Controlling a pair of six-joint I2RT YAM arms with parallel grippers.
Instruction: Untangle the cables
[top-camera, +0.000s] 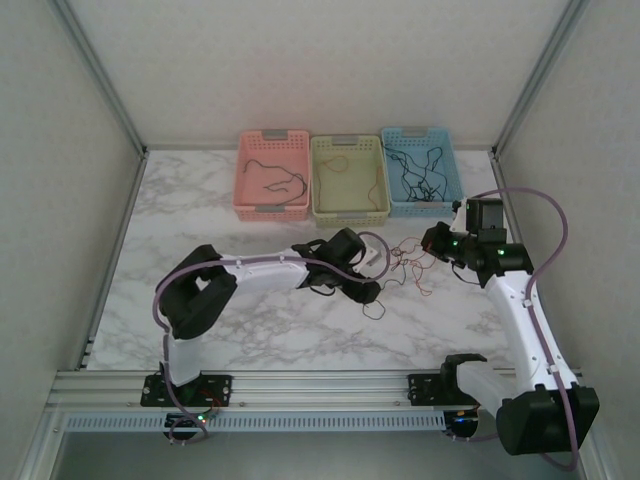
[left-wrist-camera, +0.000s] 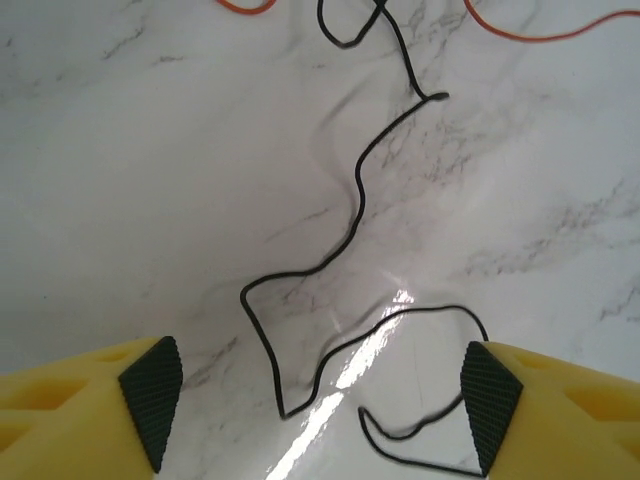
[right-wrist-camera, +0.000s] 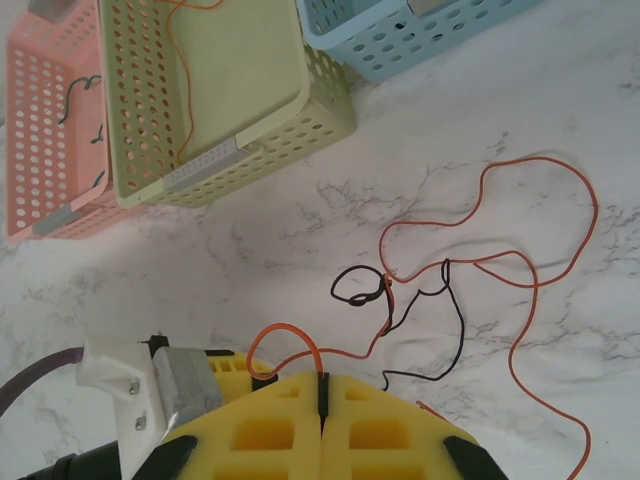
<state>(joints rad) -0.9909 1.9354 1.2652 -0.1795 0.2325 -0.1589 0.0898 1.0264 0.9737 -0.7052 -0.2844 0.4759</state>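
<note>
Lying tangled on table (top-camera: 300, 335) right of middle: red-orange and black cables (top-camera: 405, 258). Right gripper (right-wrist-camera: 322, 385) jaws pressed together, pinching red-orange cable (right-wrist-camera: 285, 327). Left gripper (left-wrist-camera: 320, 400) wide apart, holding nothing, black cable (left-wrist-camera: 359, 200) between fingers. Pink basket (top-camera: 272, 211), green basket (top-camera: 350, 212), blue basket (top-camera: 425, 207) along far edge, apart from tangle.

Three baskets (top-camera: 270, 208) (top-camera: 350, 212) (top-camera: 425, 207), two arms (top-camera: 270, 270) (top-camera: 522, 300), several cables (left-wrist-camera: 359, 200)

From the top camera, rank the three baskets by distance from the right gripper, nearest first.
1. blue basket: right end of the row, just beyond the right gripper.
2. yellow-green basket: middle of the row, further left.
3. pink basket: left end of the row, farthest.
</note>
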